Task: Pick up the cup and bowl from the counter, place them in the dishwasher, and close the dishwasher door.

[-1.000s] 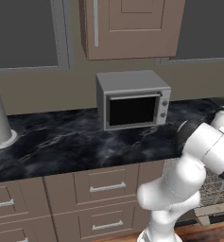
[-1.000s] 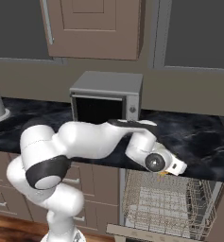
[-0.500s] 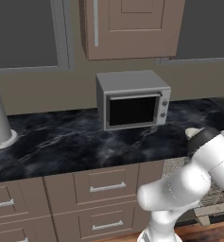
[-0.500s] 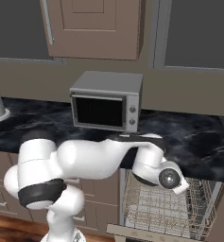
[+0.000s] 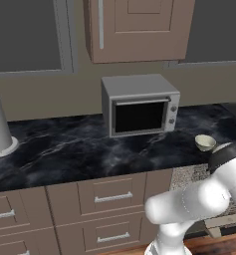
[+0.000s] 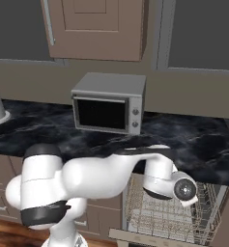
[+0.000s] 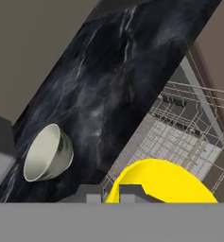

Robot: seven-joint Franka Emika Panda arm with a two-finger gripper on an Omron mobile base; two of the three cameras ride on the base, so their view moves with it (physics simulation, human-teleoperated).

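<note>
Pincer [image 7: 111, 194] clenched on the cup [image 7: 160, 182]: in the hand view the two dark finger tips sit close together at the bottom with the yellow cup body pressed right against them. Only the yellow part of the cup is visible; the red-orange end cannot be made out.

The held cup hangs over the open dishwasher [image 7: 179, 137], above its grey wire racks, just off the near edge of the counter [image 7: 108, 85]. In the right base view the arm's wrist [image 6: 176, 185] is low in front of the counter edge, over the dishwasher's upper rack [image 6: 164, 212], which is pulled out.

The bowl [image 5: 205, 143] stands upright on the counter, right of the microwave [image 5: 139, 104] and near the front edge, just above the dishwasher bay. In the hand view the bowl appears rolled sideways with the camera, well apart from the cup.

Far left on the counter: a tall grey-white vessel [image 5: 0, 127], well apart from everything else. Drawers [image 5: 112, 198] with silver bar handles run under the counter left of the dishwasher.
</note>
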